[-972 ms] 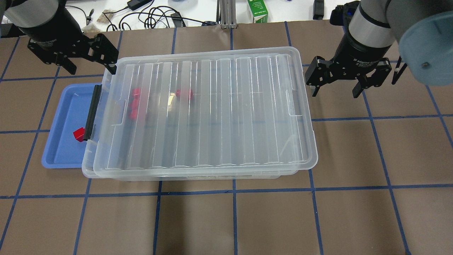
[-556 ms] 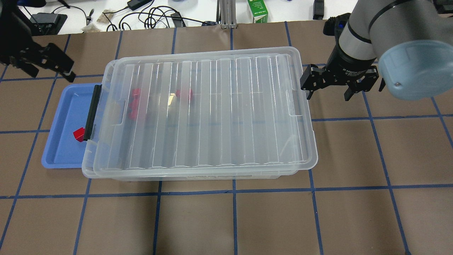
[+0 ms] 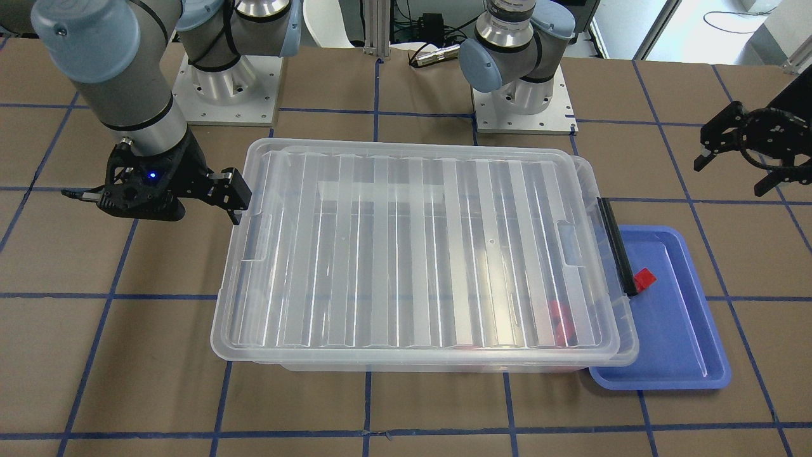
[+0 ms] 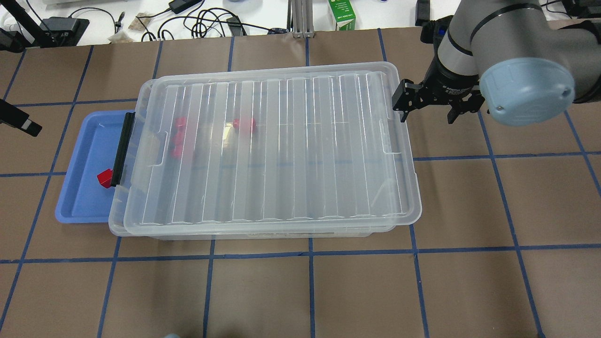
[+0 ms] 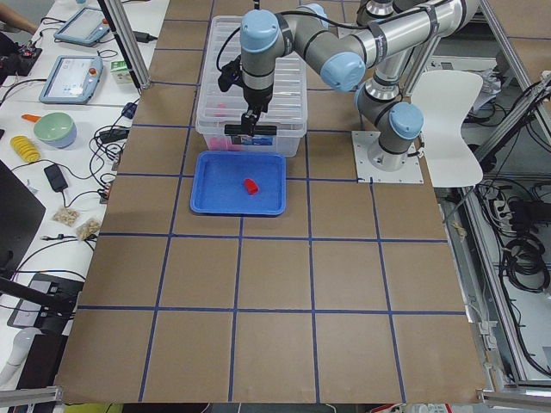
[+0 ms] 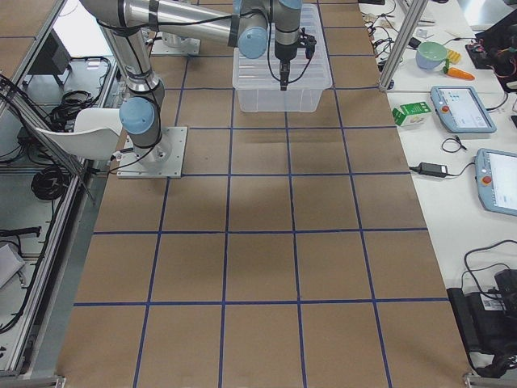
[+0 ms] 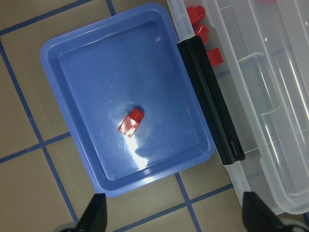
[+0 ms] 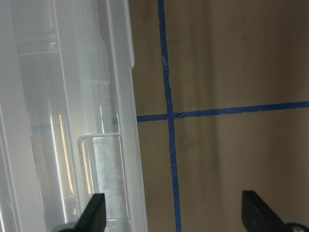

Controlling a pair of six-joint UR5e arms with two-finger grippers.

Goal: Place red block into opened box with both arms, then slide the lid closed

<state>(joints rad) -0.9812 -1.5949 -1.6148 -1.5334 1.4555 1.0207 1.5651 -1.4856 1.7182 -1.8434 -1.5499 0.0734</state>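
Observation:
The clear box (image 4: 141,232) stands mid-table with the ribbed lid (image 4: 281,150) lying on it, shifted slightly toward my right. Several red blocks (image 4: 178,136) show blurred through the lid. One red block (image 4: 104,178) (image 7: 131,123) lies in the blue tray (image 4: 80,188) at the box's left end. My right gripper (image 4: 426,110) is open at the lid's far right corner, one fingertip (image 4: 401,107) at the rim; whether it touches I cannot tell. My left gripper (image 3: 736,171) (image 7: 176,220) is open and empty, high above the tray.
A black latch bar (image 4: 123,148) runs along the box's left end, over the tray. A green carton (image 4: 342,14) and cables (image 4: 202,21) lie beyond the far edge. The arm bases (image 3: 520,101) stand on the near side of the box. Brown table spreads in front.
My left gripper has pulled away from the lid's far left corner, to the left and nearly out of the overhead view. My right gripper has moved in to the lid's right edge.

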